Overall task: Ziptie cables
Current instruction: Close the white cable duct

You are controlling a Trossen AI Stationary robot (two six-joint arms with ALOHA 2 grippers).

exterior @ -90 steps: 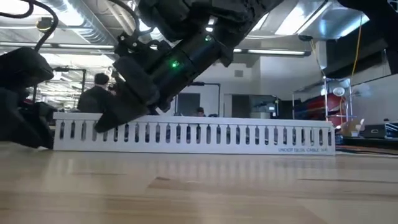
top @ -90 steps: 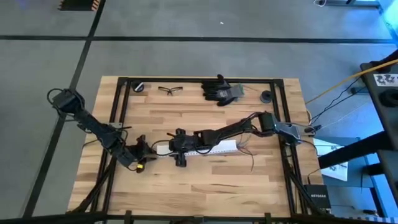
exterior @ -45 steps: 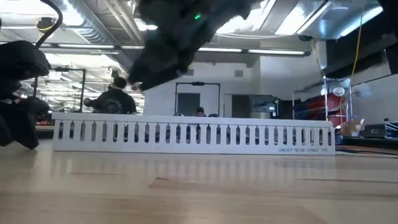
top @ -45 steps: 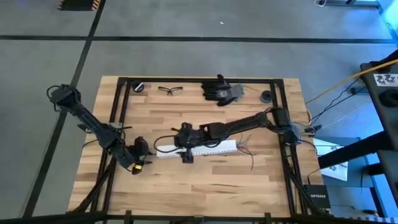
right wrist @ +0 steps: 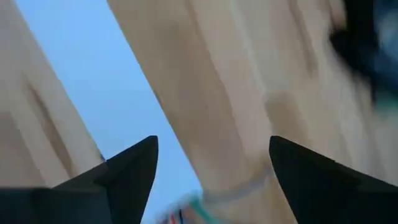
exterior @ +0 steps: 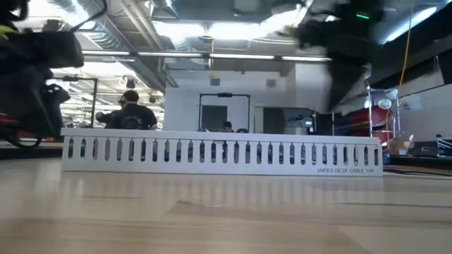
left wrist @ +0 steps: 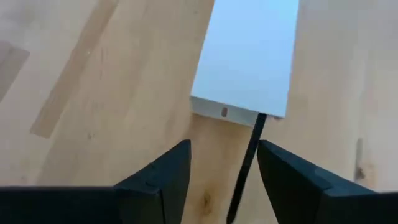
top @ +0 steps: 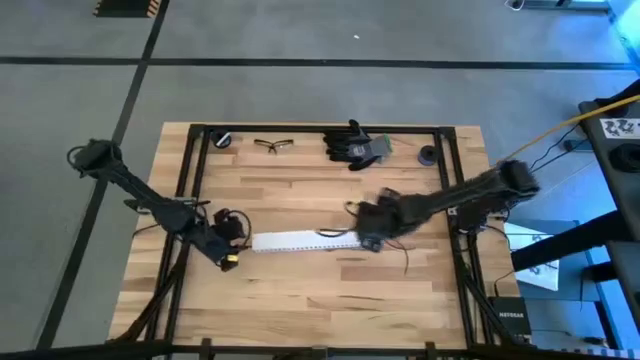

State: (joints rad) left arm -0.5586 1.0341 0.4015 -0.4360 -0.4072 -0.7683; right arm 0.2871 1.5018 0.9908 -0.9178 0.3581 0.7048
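A long white slotted channel [top: 300, 241] lies flat on the table's middle and spans the low view [exterior: 222, 154]. The cables [top: 402, 250], thin dark wires, splay out past its right end; a few coloured strands [right wrist: 194, 204] show in the right wrist view. My right gripper [top: 370, 232] hovers open above that end of the channel [right wrist: 118, 93], blurred in the low view [exterior: 339, 28]. My left gripper [top: 230, 240] stands open just off the channel's left end [left wrist: 244, 68]. A thin black strand [left wrist: 247, 155] runs out of that end and between its fingers.
At the far edge lie a black glove [top: 352, 146], safety glasses [top: 270, 145], a small dark round part [top: 428, 155] and another dark object [top: 222, 139]. A black frame [top: 195, 200] borders the table. People and shelving show in the room behind [exterior: 134, 113].
My right gripper has swept from the channel's left end toward the table's right edge, rising on the way, and now stands over the channel's right end. My left gripper has risen a little off the table by the left end. The channel has kept its place.
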